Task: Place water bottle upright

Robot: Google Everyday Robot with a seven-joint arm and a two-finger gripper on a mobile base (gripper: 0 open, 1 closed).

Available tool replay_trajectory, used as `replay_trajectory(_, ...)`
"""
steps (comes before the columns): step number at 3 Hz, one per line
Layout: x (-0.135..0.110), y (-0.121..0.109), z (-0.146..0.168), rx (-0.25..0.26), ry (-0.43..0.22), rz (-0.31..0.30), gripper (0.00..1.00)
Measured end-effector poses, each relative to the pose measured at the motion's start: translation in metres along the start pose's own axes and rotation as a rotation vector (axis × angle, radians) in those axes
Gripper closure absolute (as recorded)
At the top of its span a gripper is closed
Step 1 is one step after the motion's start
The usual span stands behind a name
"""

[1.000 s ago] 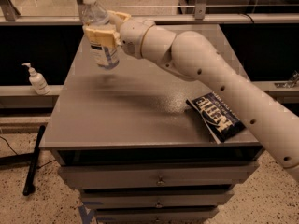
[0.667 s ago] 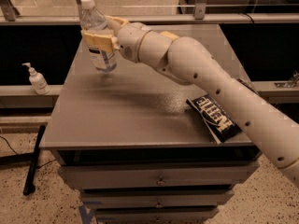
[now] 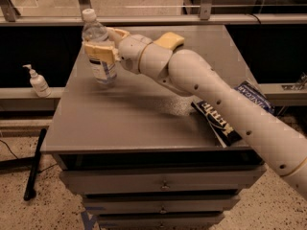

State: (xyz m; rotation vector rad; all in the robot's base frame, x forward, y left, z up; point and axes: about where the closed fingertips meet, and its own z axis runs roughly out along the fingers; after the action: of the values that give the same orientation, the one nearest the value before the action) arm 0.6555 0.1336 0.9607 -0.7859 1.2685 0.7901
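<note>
The water bottle (image 3: pixel 99 49) is clear plastic with a white cap and a pale label. It stands upright at the back left of the grey cabinet top (image 3: pixel 139 114). My gripper (image 3: pixel 101 46) is at the end of the white arm that reaches in from the lower right. Its tan fingers (image 3: pixel 100 51) are shut around the bottle's middle, above the label. The bottle's base is at or just above the surface; I cannot tell whether it touches.
A dark chip bag (image 3: pixel 235 111) lies at the right edge of the top. A small white pump-dispenser bottle (image 3: pixel 37 82) stands on a lower ledge to the left. A railing runs behind. Drawers sit below the top.
The gripper has carried the upright bottle down and a little to the left, toward the back left of the top. The grip has stayed the same.
</note>
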Motion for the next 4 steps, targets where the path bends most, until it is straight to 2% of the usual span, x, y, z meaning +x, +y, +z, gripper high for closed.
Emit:
replay_trajectory(1,0.0084,0.0016,0.0,0.001,0.004,0.021,0.82)
replay_trajectory(4,0.0167,0.0032,-0.009,0.015,0.011,0.026,0.12)
